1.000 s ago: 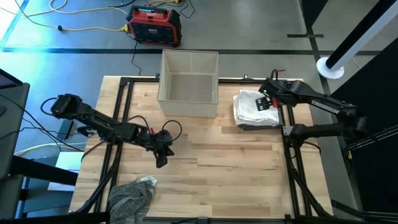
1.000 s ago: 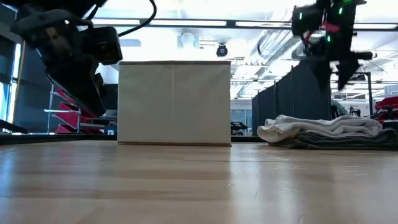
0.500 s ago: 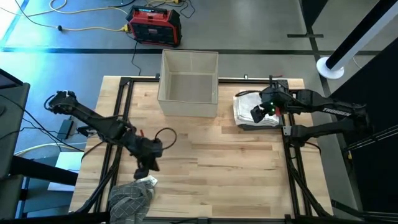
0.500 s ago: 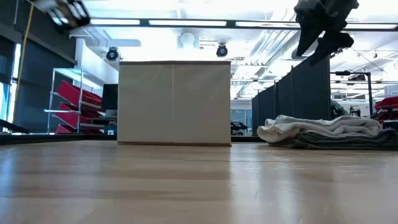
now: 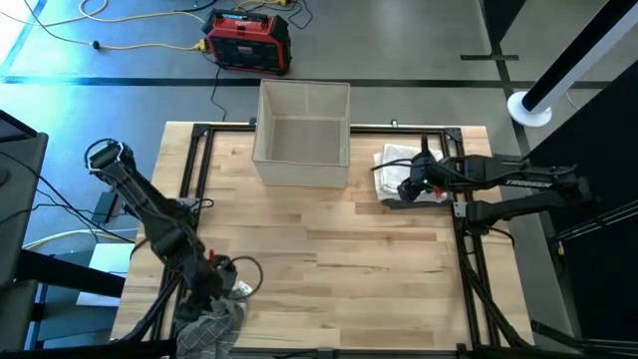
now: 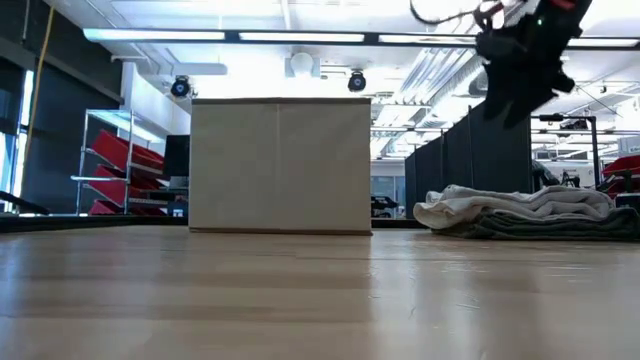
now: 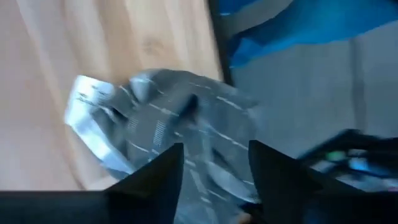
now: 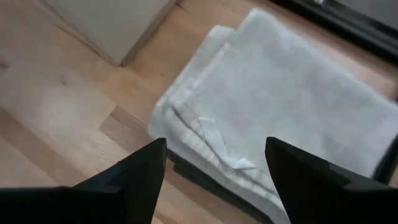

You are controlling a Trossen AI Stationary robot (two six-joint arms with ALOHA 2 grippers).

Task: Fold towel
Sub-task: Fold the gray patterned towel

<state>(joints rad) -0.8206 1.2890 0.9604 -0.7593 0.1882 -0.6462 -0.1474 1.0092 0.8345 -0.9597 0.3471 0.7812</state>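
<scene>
The left tool (image 5: 217, 289), fingers spread, hangs just over the crumpled grey towel (image 5: 211, 314) at the desk (image 5: 379, 269) corner far from the bin (image 5: 302, 135), likely to grab it. The right tool (image 5: 407, 182), also spread, hovers over the folded stack (image 5: 399, 160) beside the bin.

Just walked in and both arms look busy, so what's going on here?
The left gripper, fingers open, is reaching down over a crumpled grey striped towel at the table's near-left corner, not yet gripping it. The right gripper, also open, hovers above a stack of folded towels beside the fabric bin. Nothing is being held right now.
</scene>
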